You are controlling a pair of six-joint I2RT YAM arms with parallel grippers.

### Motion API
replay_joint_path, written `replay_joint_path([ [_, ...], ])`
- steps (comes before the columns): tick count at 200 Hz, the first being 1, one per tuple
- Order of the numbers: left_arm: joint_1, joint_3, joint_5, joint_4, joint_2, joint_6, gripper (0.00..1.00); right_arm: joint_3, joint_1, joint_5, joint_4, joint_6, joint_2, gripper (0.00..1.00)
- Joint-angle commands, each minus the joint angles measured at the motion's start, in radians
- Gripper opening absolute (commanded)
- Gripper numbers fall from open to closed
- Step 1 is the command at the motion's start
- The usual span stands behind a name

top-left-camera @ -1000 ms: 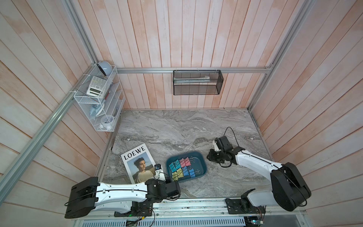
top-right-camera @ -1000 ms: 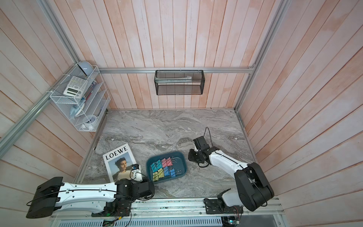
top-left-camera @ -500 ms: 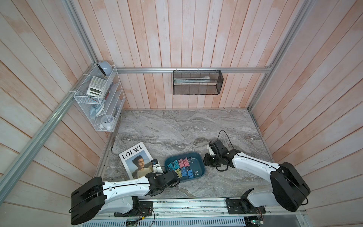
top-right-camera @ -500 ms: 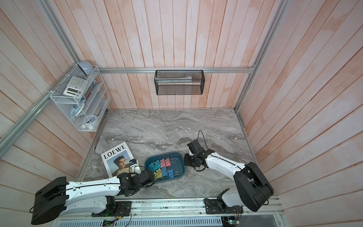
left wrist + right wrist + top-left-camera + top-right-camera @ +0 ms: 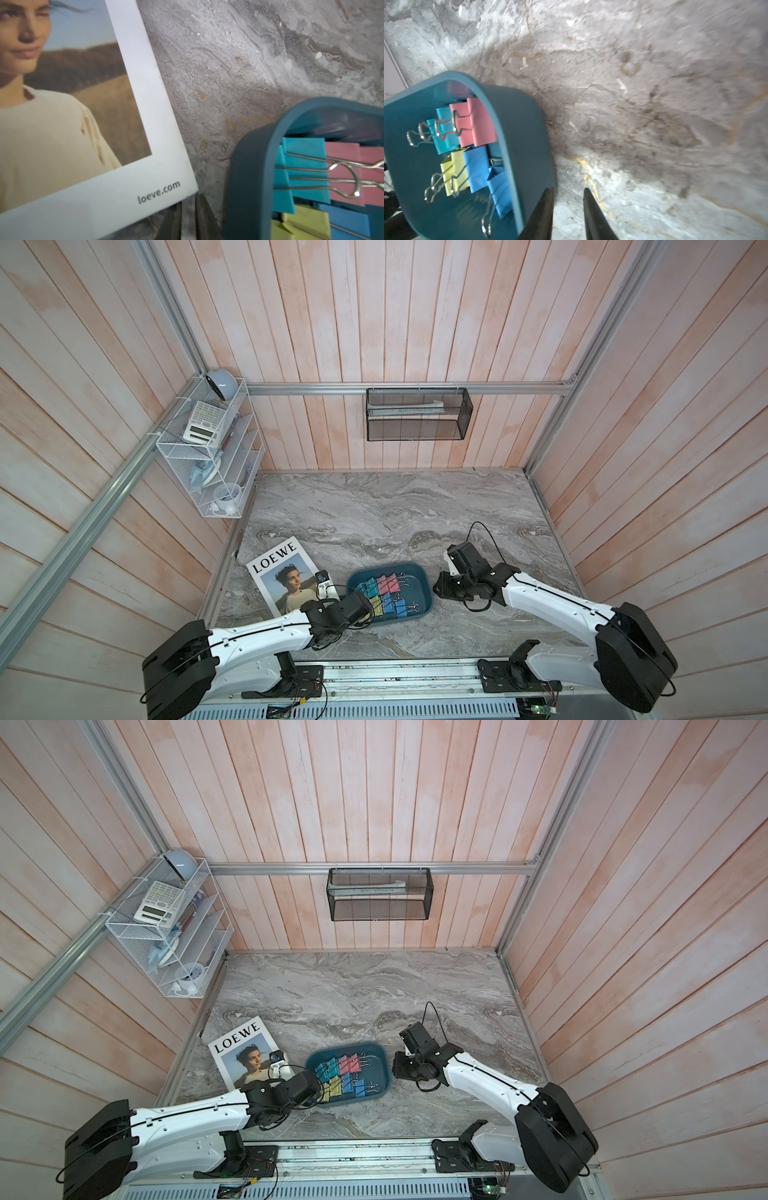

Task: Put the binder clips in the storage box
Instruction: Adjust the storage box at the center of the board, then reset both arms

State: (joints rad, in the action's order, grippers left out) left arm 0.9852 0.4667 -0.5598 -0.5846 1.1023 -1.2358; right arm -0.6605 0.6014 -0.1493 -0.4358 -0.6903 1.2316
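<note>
Our left end effector (image 5: pixel 188 209), parted and empty, sits by the near corner of the box (image 5: pixel 420 569). Our right end effector (image 5: pixel 568 199), parted and empty, sits just beside its right wall. The clips (image 5: pixel 384 593) lie inside.

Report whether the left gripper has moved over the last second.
Yes. The left gripper moved away from the front rail, up to the storage box's near corner beside the magazine.

The left arm (image 5: pixel 266 635) covers the storage box's (image 5: pixel 424 585) near-left corner — yellow binder clips (image 5: pixel 377 605) half hidden.
</note>
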Motion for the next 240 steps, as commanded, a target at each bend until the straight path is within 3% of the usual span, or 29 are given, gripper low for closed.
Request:
replay_joint_path([
  [1,-0.068,0.065,-0.067,-0.073,-0.036,0.099,0.55,-0.08,-0.089,0.117,-0.08,0.145,-0.082,0.38],
  [16,-0.137,0.118,-0.105,-0.084,-0.028,0.178,0.88,-0.094,-0.104,0.296,-0.008,0.202,-0.14,0.47],
  [20,-0.163,0.13,-0.106,-0.075,-0.022,0.206,0.92,-0.086,-0.105,0.34,0.027,0.236,-0.156,0.49],
  [32,-0.235,0.172,-0.092,-0.034,-0.013,0.295,0.99,-0.086,-0.121,0.435,0.102,0.313,-0.188,0.71],
  [44,-0.286,0.219,-0.121,-0.009,-0.009,0.362,1.0,-0.093,-0.143,0.52,0.15,0.385,-0.195,0.82],
  [78,-0.473,0.307,-0.158,0.091,-0.004,0.535,1.0,-0.105,-0.242,0.62,0.226,0.518,-0.172,0.98],
  [103,-0.605,0.318,-0.187,0.201,-0.006,0.617,1.0,-0.039,-0.313,0.626,0.34,0.517,-0.153,0.98],
  [140,-0.644,0.12,-0.336,0.747,-0.03,0.937,1.0,0.141,-0.381,0.702,0.748,0.605,-0.063,0.98],
  [151,-0.674,0.052,-0.325,0.897,-0.024,1.018,1.0,0.185,-0.396,0.739,0.882,0.63,-0.015,0.98],
  [181,-0.757,-0.103,-0.241,1.175,0.025,1.098,1.0,0.308,-0.421,0.776,1.281,0.696,0.147,0.98],
  [206,-0.789,-0.171,-0.199,1.444,0.179,1.204,1.0,0.37,-0.434,0.762,1.556,0.687,0.296,0.98],
  [231,-0.836,-0.203,-0.094,1.683,0.381,1.182,1.0,0.334,-0.46,0.67,1.412,0.664,0.264,0.98],
  [240,-0.84,-0.2,-0.05,1.771,0.447,1.227,1.0,0.33,-0.488,0.607,1.388,0.644,0.282,0.98],
])
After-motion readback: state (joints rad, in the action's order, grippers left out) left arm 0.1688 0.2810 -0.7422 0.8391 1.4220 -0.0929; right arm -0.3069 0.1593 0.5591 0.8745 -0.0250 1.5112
